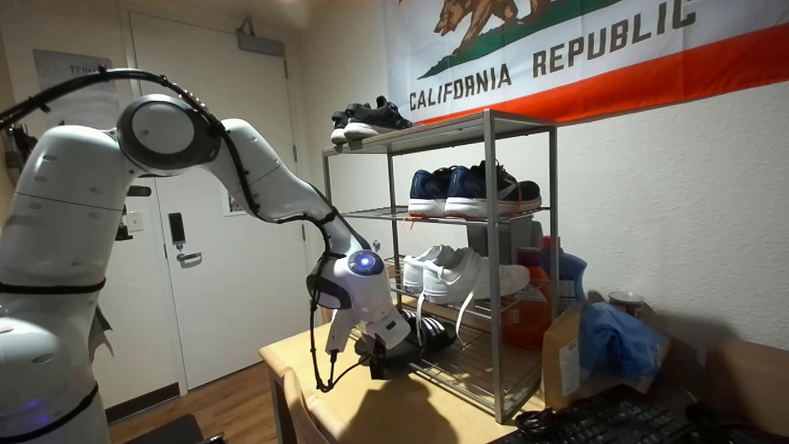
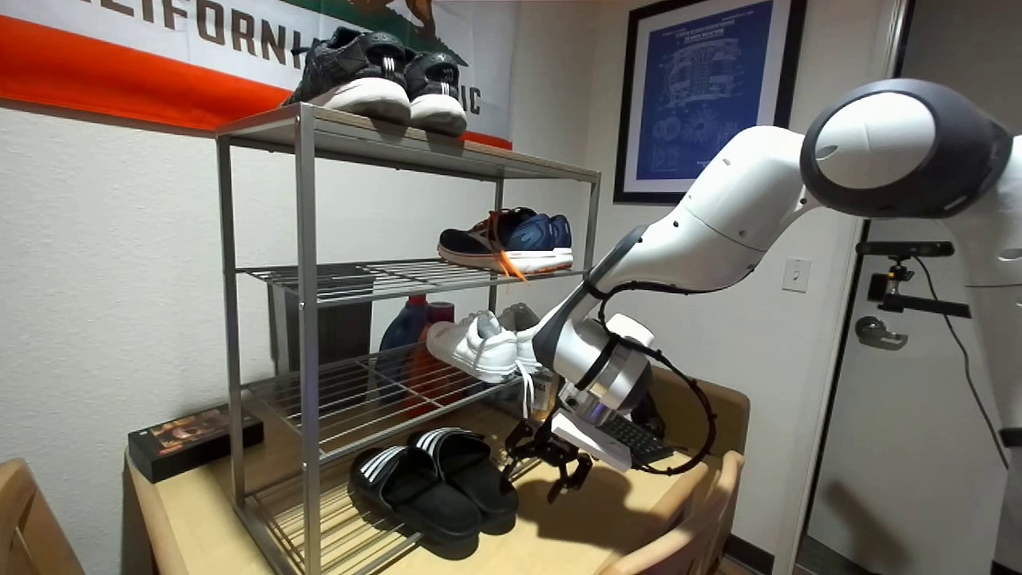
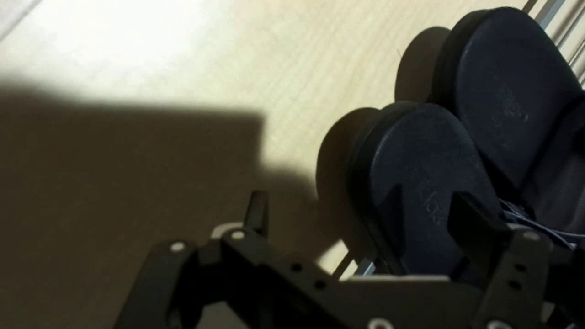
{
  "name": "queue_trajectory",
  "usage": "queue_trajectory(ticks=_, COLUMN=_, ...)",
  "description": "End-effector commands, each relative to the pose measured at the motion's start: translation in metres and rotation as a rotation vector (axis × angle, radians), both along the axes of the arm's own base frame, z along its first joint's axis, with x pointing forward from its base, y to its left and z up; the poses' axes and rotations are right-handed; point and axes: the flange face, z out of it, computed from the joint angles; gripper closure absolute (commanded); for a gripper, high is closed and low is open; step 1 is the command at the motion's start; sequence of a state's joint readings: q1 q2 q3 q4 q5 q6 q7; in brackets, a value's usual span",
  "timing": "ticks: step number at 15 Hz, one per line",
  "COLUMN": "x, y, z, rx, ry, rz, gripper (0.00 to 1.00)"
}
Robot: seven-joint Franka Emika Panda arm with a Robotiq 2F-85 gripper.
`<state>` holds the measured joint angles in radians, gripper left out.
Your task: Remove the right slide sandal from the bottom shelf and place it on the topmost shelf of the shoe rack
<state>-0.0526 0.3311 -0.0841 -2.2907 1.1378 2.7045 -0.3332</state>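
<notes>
Gripper [image 2: 535,483] hangs above the table [image 1: 290,351], its jaws far apart, just beside the right slide sandal [image 2: 477,479]; whether they touch, I cannot tell. This sandal lies next to the left sandal [image 2: 427,499] on the bottom shelf [image 1: 465,364] of the shoe rack [image 2: 309,359], its heel pointing toward the edge of the table where a chair [image 2: 691,533] stands.

Right slide sandal [image 3: 425,169] partly hidden behind jaws, wrist view; flag [image 1: 579,55] cropped in both exterior views.
</notes>
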Motion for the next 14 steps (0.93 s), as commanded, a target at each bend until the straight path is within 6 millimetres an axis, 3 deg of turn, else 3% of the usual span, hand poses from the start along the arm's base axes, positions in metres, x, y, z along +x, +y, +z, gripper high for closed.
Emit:
queue_trajectory(ticks=1, x=0.017, y=-0.001, z=0.005, rx=0.049, ry=-0.034, rz=0.000, gripper=0.00)
queue_trajectory(ticks=8, x=0.016, y=0.006, z=-0.004, rx=0.067, ry=0.010, rz=0.041, gripper=0.00)
queue_trajectory(ticks=14, x=0.037, y=0.024, z=-0.017, rx=0.134, ry=-0.061, rz=-0.057, gripper=0.00)
